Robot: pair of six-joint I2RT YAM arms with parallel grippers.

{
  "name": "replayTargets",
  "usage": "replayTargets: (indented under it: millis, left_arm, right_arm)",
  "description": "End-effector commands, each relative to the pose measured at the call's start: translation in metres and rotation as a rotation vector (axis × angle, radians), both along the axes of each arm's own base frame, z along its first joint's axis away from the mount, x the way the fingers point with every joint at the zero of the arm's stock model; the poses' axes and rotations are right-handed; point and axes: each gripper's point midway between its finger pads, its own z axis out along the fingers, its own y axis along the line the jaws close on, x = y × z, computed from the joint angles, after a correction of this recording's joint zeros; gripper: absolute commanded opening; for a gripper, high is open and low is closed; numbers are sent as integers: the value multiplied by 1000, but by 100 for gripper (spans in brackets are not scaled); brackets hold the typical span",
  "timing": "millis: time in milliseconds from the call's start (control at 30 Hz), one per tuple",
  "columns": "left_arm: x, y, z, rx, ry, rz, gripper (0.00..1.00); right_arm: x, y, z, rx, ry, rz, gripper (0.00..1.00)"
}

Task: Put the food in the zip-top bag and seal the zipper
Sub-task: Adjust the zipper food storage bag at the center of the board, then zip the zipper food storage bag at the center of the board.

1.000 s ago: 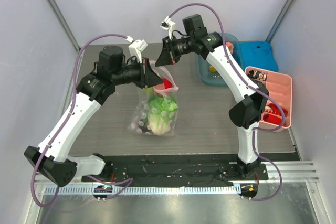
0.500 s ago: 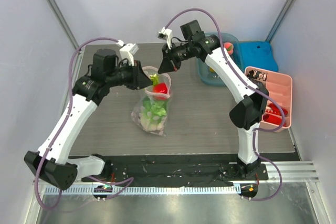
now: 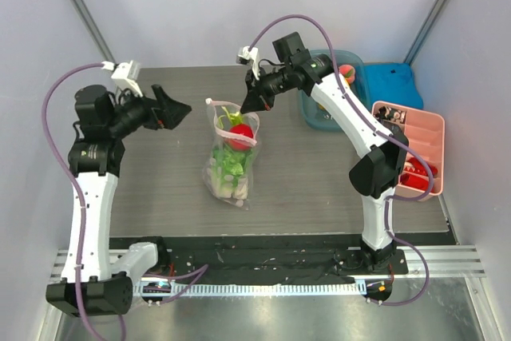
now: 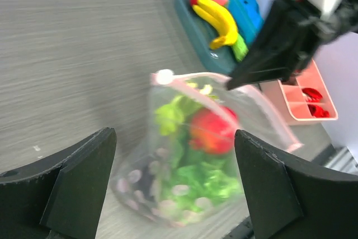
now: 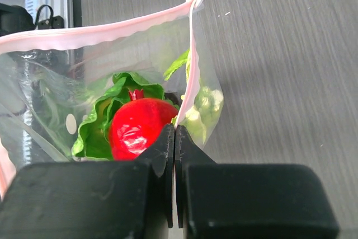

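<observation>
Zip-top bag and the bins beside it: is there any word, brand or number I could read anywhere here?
No readable text shows in any view.
zip-top bag: only pale printed dots, no letters.
zipper: plain pink strip, no writing.
teal bin: no label visible.
pink tray: no label visible.

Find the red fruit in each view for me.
Top: fruit at centre, inside the bag.
Left wrist: fruit just right of centre.
Right wrist: fruit lower left, beside the left finger's tip.
Shared landmark: the pink zipper, seen in all three.
</observation>
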Motion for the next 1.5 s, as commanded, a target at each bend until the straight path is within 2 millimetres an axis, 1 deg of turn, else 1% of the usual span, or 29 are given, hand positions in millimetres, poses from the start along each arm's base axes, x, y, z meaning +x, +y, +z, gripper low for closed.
replayTargets:
  millis: [0, 33, 67, 100, 133, 233, 267, 300, 400, 500, 533, 567, 600, 667, 700, 733, 800, 1000, 1100, 1133, 1167, 1233, 1267, 1300, 1333, 1367, 1400, 1433, 1467]
  left_arm:
    - [10, 22, -12, 15, -66, -49, 89]
    - [8, 20, -12, 23, -79, -75, 88]
    - [1, 11, -7, 22, -104, -154, 88]
    - [-1, 8, -2, 39, -143, -191, 87]
    - [-3, 5, 2, 35, -158, -209, 88]
    - [-3, 4, 2, 40, -177, -204, 87]
    - [-3, 3, -3, 40, -171, -211, 86]
    - [-6, 1, -4, 63, -201, -247, 86]
    - [-15, -5, -19, 123, -231, -360, 85]
    - [-17, -7, -41, 147, -216, -427, 82]
    - [-18, -7, -46, 194, -259, -463, 81]
    - [-23, -8, -54, 197, -246, -492, 80]
    - [-25, -9, -60, 208, -263, -515, 80]
    - [-27, -13, -57, 216, -330, -548, 79]
    - [-29, -14, -58, 213, -346, -559, 79]
    - [-37, -19, -59, 193, -368, -596, 79]
    - [-40, -22, -58, 192, -397, -619, 78]
    - [-57, -33, -60, 180, -414, -665, 73]
    - [-65, -38, -62, 184, -419, -676, 69]
    - [-66, -40, -63, 187, -418, -679, 66]
    - [-67, -41, -65, 187, -415, -681, 60]
    - [-66, -40, -69, 185, -404, -676, 52]
    - [-66, -40, -69, 186, -404, -676, 44]
    - [-65, -40, -67, 183, -402, -673, 40]
    - [-65, -41, -67, 173, -390, -674, 35]
    - [-64, -41, -66, 166, -383, -674, 28]
    - [-63, -40, -63, 165, -384, -669, 24]
    - [-62, -41, -61, 161, -383, -669, 20]
    - [-61, -41, -58, 150, -370, -663, 11]
  right_arm:
    - [-9, 1, 54, 84, -209, 72, 1]
    - [-10, 1, 59, 87, -221, 72, 1]
    - [-10, 1, 62, 92, -227, 71, 1]
    - [-12, 0, 63, 90, -224, 74, 1]
    - [-15, 0, 65, 91, -233, 84, 1]
    - [-24, -2, 70, 98, -263, 111, 1]
    - [-28, -2, 75, 104, -279, 122, 1]
    - [-32, -1, 77, 107, -291, 136, 1]
    - [-40, 2, 81, 113, -351, 184, 1]
    - [-46, 4, 79, 110, -402, 225, 1]
    - [-48, 4, 77, 108, -406, 237, 1]
    - [-49, 5, 78, 111, -429, 250, 1]
    - [-54, 6, 81, 119, -439, 265, 1]
    - [-57, 7, 79, 120, -477, 295, 1]
    - [-62, 10, 80, 122, -498, 317, 1]
    - [-63, 10, 75, 116, -505, 326, 1]
    - [-64, 15, 75, 122, -543, 348, 1]
    - [-61, 23, 73, 138, -560, 363, 1]
    - [-63, 24, 75, 149, -569, 377, 1]
    - [-64, 24, 75, 153, -569, 380, 1]
    - [-65, 25, 76, 158, -573, 382, 1]
    - [-66, 25, 75, 160, -574, 385, 1]
    - [-66, 26, 76, 164, -579, 385, 1]
    - [-68, 26, 78, 168, -586, 386, 1]
    - [-68, 26, 73, 165, -576, 389, 1]
    - [-67, 26, 75, 170, -588, 387, 1]
    - [-70, 25, 77, 179, -596, 393, 1]
    - [-71, 24, 71, 173, -587, 395, 1]
    - [-72, 25, 72, 177, -602, 397, 1]
